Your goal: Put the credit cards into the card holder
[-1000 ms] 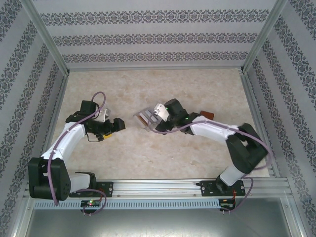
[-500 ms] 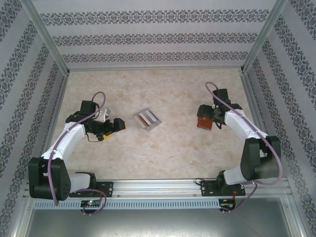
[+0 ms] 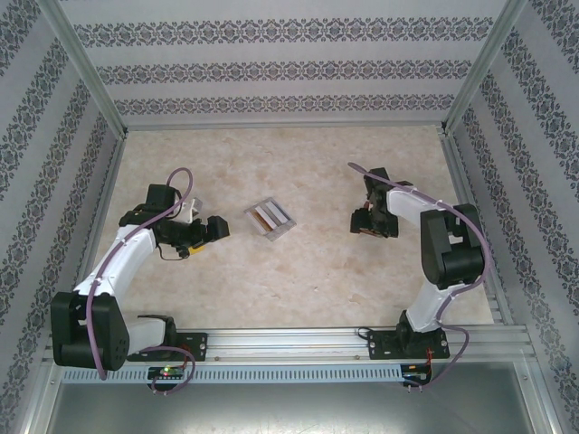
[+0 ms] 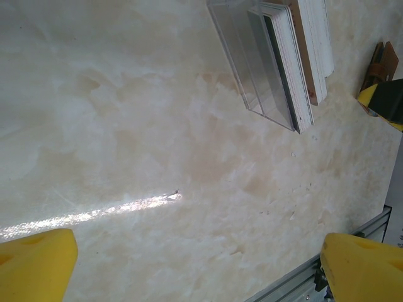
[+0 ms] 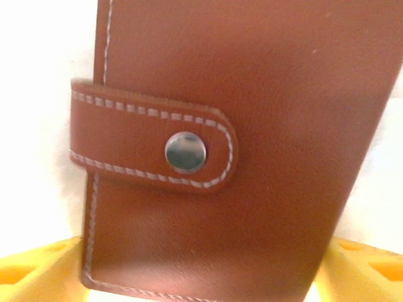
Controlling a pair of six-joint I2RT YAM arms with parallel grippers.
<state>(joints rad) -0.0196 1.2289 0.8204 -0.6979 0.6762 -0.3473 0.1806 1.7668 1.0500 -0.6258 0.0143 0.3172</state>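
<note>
The holder [image 5: 239,94] lies flat on the table [image 3: 271,280], in its right half, about midway between the near and far edges and well clear of the right edge. It is folded shut, the tab [image 5: 151,141] drawn across and fastened by its snap [image 5: 186,152]. No card can go in until that clasp is undone, which is probably why the right gripper [image 3: 369,221] hangs straight over it. Its yellow fingers [image 5: 38,270] stand wide, one at each long edge of the holder. Whether the pads already press those edges I cannot tell.

The cards [image 4: 286,69] are packed together in a clear tray [image 4: 242,56] near the middle of the table, apart from the holder. None is in the holder yet. The left gripper [image 4: 198,264] waits over bare table in the left half, jaws fully wide and holding nothing. It seems to be parked there until the holder is opened.

The top view gives the layout: tray between the two arms, each gripper to its own side. It hides most of the holder under the right wrist. The right wrist view alone shows the shut clasp and stitching close up. The left wrist view shows the cards' stacked edges and the tray's clear walls, which the top view blurs into stripes.
</note>
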